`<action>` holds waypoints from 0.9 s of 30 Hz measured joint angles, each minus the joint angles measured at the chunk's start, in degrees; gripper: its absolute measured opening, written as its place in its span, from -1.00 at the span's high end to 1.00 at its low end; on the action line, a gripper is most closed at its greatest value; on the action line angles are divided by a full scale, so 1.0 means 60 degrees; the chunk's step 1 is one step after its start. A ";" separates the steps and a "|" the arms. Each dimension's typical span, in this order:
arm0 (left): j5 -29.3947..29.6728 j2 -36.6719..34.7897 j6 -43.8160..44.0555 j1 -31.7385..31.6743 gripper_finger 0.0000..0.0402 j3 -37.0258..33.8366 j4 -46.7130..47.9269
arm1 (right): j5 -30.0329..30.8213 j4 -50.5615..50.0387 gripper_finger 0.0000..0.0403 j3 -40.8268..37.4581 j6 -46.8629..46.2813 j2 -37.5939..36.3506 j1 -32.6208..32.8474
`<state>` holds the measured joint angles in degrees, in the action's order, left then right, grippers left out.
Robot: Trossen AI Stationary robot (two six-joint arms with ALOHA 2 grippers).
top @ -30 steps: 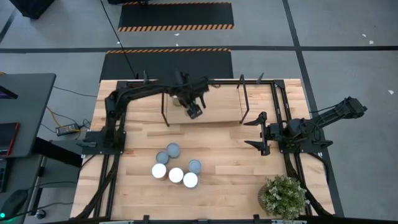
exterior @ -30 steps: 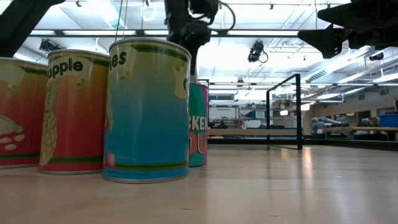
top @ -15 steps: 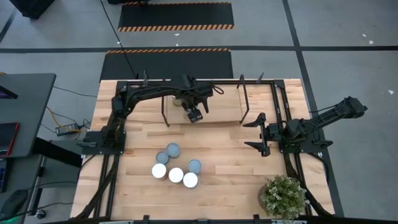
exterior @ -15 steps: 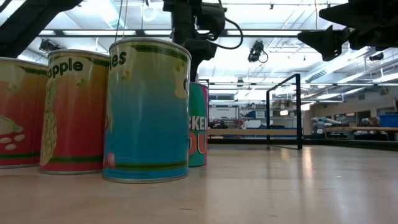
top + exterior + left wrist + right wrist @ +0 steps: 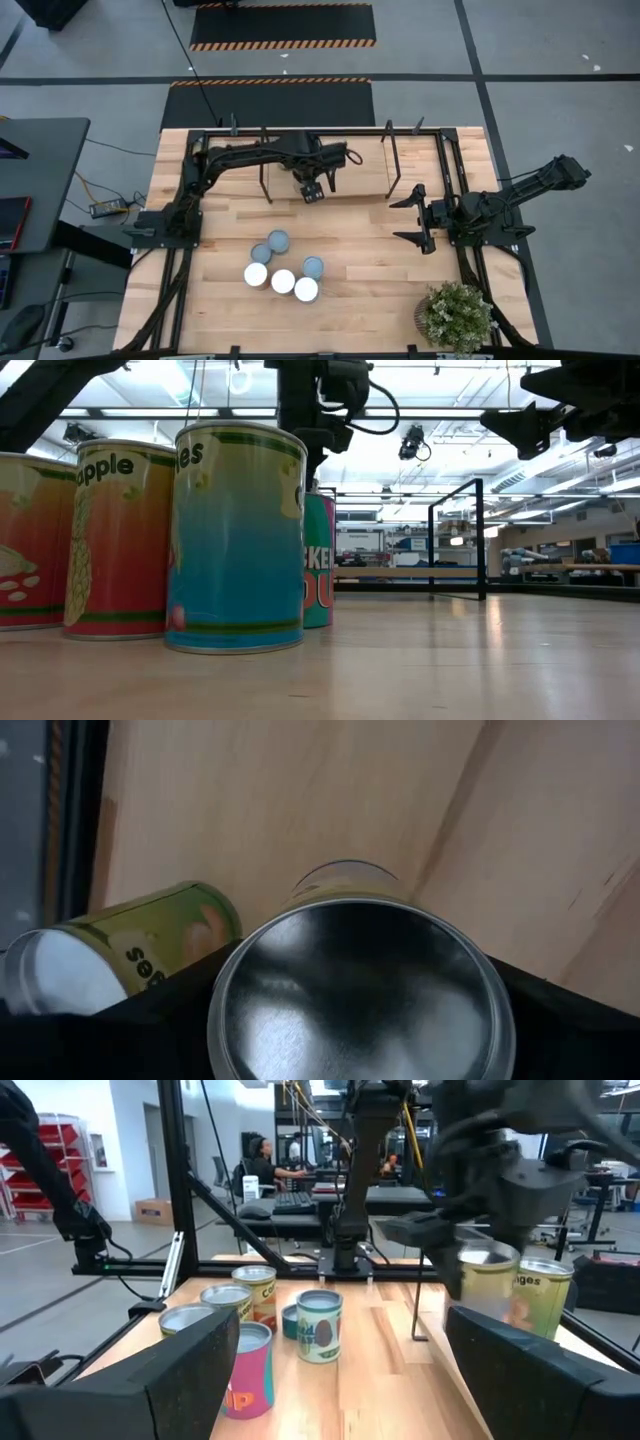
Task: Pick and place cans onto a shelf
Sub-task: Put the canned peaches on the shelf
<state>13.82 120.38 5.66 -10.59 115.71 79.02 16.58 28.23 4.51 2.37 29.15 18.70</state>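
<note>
My left gripper (image 5: 312, 189) is over the light-wood shelf (image 5: 365, 175) at the table's far side, shut on a can with a silver top (image 5: 360, 990). Another can with a green label (image 5: 130, 960) stands on the shelf beside it, and shows in the right wrist view (image 5: 545, 1305). Several more cans (image 5: 283, 268) stand on their bases in a cluster on the table's near middle, large in the low view (image 5: 235, 540). My right gripper (image 5: 413, 215) is open and empty at the table's right, level with the shelf's near edge. My left gripper pinches the can's round side just below its top rim (image 5: 222, 1010) between its two fingers (image 5: 150, 1025), one on each side. The fingers come from above, pointing down. The can is upright. Whether its bottom rests on the shelf, I cannot tell.
The shelf's thin black rod uprights (image 5: 390, 160) stand around the board. A potted plant (image 5: 457, 315) sits at the table's near right corner. Bare tabletop (image 5: 360, 245) lies between the can cluster and my right gripper.
My left arm's wrist has swung toward the table's right above the shelf. The gripper has turned with it and moved slightly toward the near edge, still shut on the can.
</note>
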 joint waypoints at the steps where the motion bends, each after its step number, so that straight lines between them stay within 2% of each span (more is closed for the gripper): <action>1: 0.0088 -0.0001 -0.0059 0.0164 -0.59 -0.0002 0.0157 | 0.0000 -0.0047 -0.81 0.0000 0.0000 0.0000 0.0000; 5: 0.0628 -0.0327 0.0193 0.0654 -0.59 -0.0006 0.1204 | 0.0004 -0.0054 -0.81 0.0000 0.0004 0.0000 0.0000; 9: 0.0873 -0.0996 0.0447 0.0759 -0.59 0.0013 0.0687 | -0.0029 0.0072 -0.81 0.0000 -0.0128 0.0000 0.0000; 15: 0.1071 -0.1155 0.0180 0.0854 -0.59 -0.0023 0.0180 | -0.0033 0.0065 -0.81 0.0000 -0.0219 0.0000 0.0005; 20: 0.0920 -0.1583 -0.0381 0.0717 -0.59 -0.1722 -0.1409 | -0.0033 0.0054 -0.81 0.0000 -0.0219 0.0016 0.0004; 23: 0.0828 -0.2286 -0.0327 0.0549 -0.59 -0.2919 -0.1898 | -0.0033 0.0105 -0.81 -0.0004 -0.0211 0.0075 0.0004; 27: 0.0234 -0.3226 0.0022 0.0026 -0.59 -0.4267 -0.2914 | -0.0018 0.0422 -0.81 -0.0004 -0.0143 0.0135 0.0004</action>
<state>15.22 101.02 5.79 -10.44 90.11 61.54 16.47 30.77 4.49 1.51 29.95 18.72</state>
